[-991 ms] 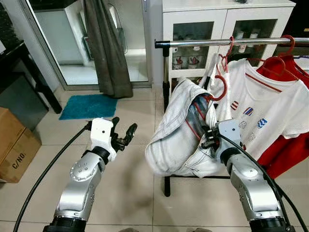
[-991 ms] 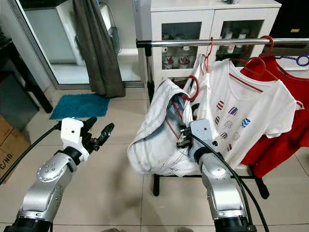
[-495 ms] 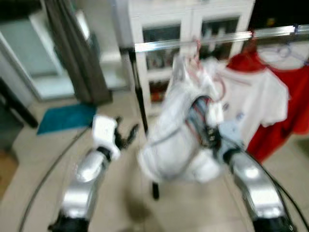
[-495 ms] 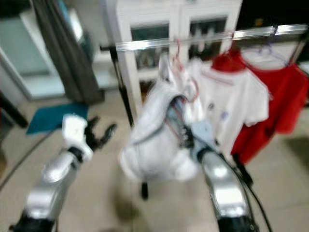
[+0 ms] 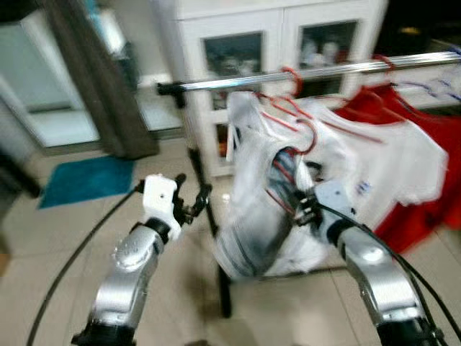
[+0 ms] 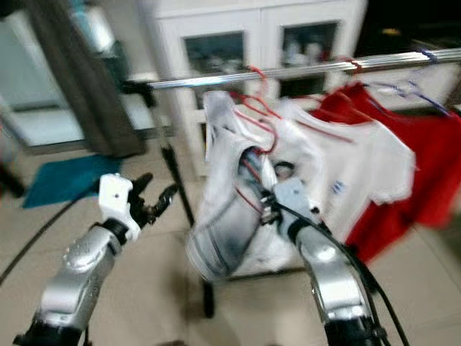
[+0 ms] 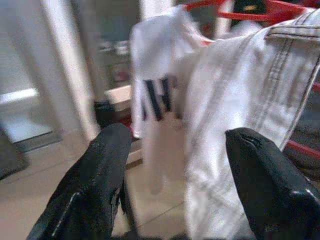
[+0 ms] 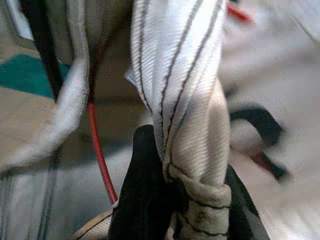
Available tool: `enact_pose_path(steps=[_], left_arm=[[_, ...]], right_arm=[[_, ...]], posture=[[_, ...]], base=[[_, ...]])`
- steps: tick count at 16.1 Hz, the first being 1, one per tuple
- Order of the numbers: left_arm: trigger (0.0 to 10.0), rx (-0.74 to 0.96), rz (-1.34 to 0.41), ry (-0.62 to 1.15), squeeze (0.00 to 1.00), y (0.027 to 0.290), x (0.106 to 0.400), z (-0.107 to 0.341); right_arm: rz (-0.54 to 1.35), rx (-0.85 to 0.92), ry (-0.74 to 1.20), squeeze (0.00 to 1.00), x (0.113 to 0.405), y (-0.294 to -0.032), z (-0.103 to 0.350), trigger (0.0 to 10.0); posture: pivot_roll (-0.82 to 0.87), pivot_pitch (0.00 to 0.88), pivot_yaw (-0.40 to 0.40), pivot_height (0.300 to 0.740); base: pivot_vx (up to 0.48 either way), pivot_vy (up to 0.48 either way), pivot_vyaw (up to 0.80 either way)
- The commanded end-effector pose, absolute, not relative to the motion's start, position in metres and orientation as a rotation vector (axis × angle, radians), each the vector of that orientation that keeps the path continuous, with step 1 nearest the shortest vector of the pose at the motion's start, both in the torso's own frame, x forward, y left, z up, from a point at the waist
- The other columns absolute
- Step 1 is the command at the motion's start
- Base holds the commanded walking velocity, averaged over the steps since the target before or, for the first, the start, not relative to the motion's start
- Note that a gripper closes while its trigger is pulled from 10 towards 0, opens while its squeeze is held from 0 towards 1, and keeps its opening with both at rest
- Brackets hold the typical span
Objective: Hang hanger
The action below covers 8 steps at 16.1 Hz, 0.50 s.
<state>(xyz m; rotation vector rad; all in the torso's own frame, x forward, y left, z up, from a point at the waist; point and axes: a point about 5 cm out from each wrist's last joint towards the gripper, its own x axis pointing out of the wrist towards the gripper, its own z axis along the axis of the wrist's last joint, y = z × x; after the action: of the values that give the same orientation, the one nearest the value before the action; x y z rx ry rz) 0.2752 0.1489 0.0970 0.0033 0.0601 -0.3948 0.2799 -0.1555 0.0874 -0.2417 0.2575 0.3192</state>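
Right tool clenched on white jeans; red hanger wire beside it. Left tool spread wide, empty, jeans just ahead.

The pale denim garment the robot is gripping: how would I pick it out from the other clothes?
Find the silver rail before the white cabinet. The pale denim garment is held in front of its left end on a red hanger, pinched in the right gripper. Unlike the white T-shirt and red top beside it, it is bulky, seamed denim.
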Motion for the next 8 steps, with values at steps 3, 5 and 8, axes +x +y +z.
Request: enact_pose_path(steps=[3, 5, 8], left_arm=[[10.0, 0.020, -0.364, 0.055, 0.00, 0.160, 0.275, 0.099], [10.0, 0.021, -0.378, 0.062, 0.00, 0.159, 0.274, 0.099], [10.0, 0.036, -0.401, 0.070, 0.00, 0.157, 0.272, 0.097]], right_arm=[[0.331, -0.251, 0.126, 0.00, 0.287, -0.145, 0.110, 10.0], [0.286, -0.255, 0.107, 0.00, 0.289, -0.151, 0.115, 10.0], [0.270, -0.249, 0.080, 0.00, 0.291, -0.153, 0.118, 10.0]], posture=[[-0.03, 0.000, 0.083, 0.740], [-0.04, 0.000, 0.085, 0.740], [-0.04, 0.000, 0.086, 0.740]], base=[[0.225, 0.000, 0.00], [0.000, 0.000, 0.00], [0.000, 0.000, 0.00]])
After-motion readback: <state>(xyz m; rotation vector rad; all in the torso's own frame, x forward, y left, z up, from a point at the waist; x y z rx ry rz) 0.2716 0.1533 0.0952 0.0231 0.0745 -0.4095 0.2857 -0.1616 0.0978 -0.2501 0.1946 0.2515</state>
